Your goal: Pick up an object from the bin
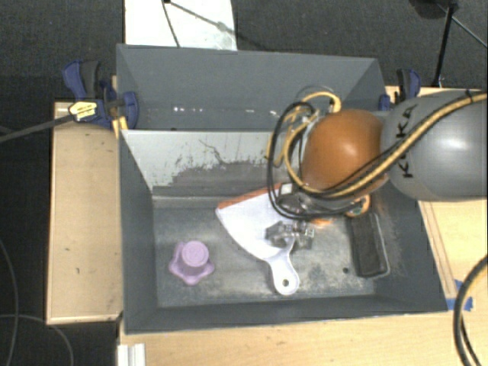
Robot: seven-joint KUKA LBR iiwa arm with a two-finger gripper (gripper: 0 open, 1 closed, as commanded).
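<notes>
In the camera view the arm is reaching in from the right, its round orange cover (339,149) and looped cables (284,139) hanging over the right half of the grey bin (229,90). Below the cover the gripper (290,235) is sitting low over the bin floor, right at a flat white scoop-like thing (245,226) that is lying near the middle of the floor. The metal tip is meeting the scoop where its broad blade is narrowing into the handle, and the handle is pointing toward the front wall and ending in a rounded loop. Whether the pincer is wide, narrow or clamped on the scoop cannot be told, since the wrist is hiding that part. An orange-red strip (245,199) is showing along the scoop's far edge; whether it is a separate thing cannot be told. A small purple knob-shaped thing (190,261) is standing well apart at the left front of the floor. A dark oblong block (368,246) is lying to the right of the gripper, near the right wall.
</notes>
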